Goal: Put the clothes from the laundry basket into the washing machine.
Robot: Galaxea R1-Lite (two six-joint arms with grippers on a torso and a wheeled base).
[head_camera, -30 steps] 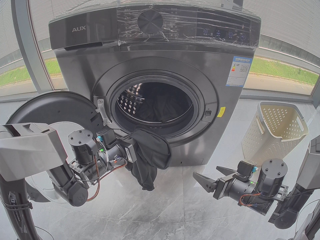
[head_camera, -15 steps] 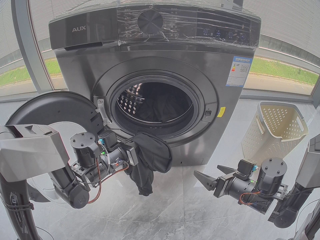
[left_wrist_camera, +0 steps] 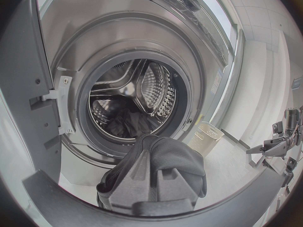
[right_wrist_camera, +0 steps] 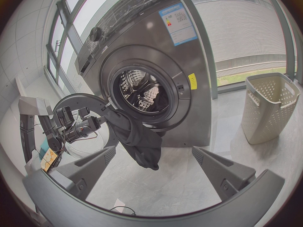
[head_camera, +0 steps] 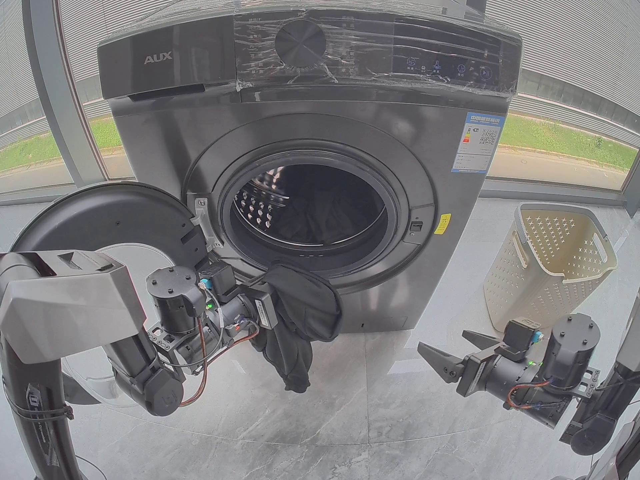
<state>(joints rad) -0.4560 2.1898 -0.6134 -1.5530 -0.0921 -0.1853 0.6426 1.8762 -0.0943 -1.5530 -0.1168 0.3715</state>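
washing machine [head_camera: 160, 135] body satin grey metal, control panel [head_camera: 440, 61] glossy black under crinkled clear film [head_camera: 267, 45], drum [left_wrist_camera: 154, 85] shiny perforated steel, black garment [head_camera: 303, 305] matt cloth, laundry basket [head_camera: 553, 265] matt cream plastic, floor [head_camera: 333, 421] glossy tile

Left claw [left_wrist_camera: 157, 182] grips a dark garment [left_wrist_camera: 178, 155]; right claw [head_camera: 445, 345] gapes, held low.

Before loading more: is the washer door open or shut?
Open: the door stands swung out to the left, leaving the drum exposed.
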